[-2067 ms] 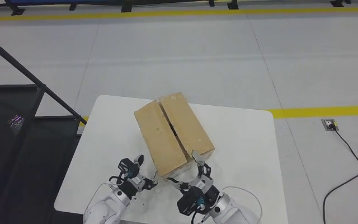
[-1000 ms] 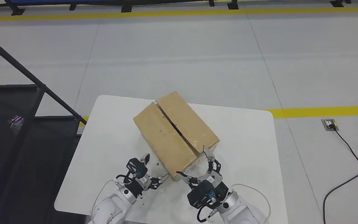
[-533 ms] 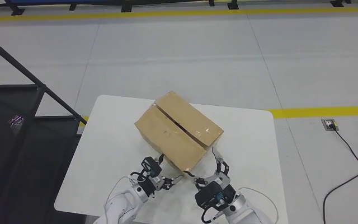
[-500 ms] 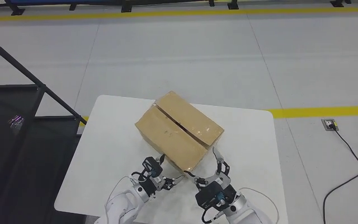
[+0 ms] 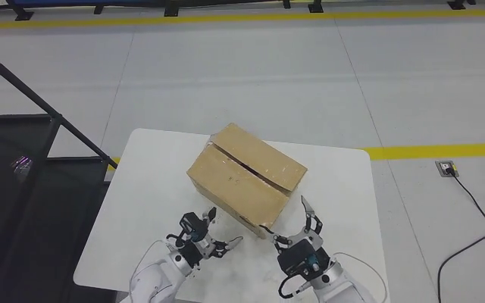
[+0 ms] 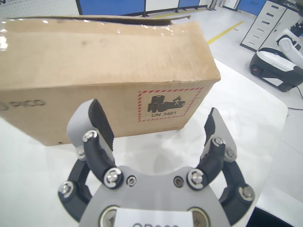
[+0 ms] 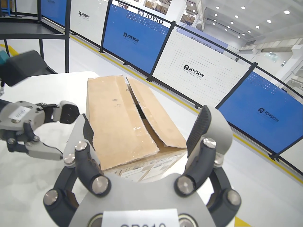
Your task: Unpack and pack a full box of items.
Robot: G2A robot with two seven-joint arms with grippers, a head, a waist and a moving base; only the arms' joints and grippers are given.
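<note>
box unopened, seam split | left gripper wide, empty, 7 o'clock | right gripper wide, empty, 5 o'clock | advice: hook the lifted flap

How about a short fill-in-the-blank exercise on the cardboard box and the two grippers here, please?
1. The cardboard box rests on the white ___.
2. The left gripper has its fingers ___.
3. The right gripper, by the box's near corner, holds ___.
Missing words: table; open; nothing.
</note>
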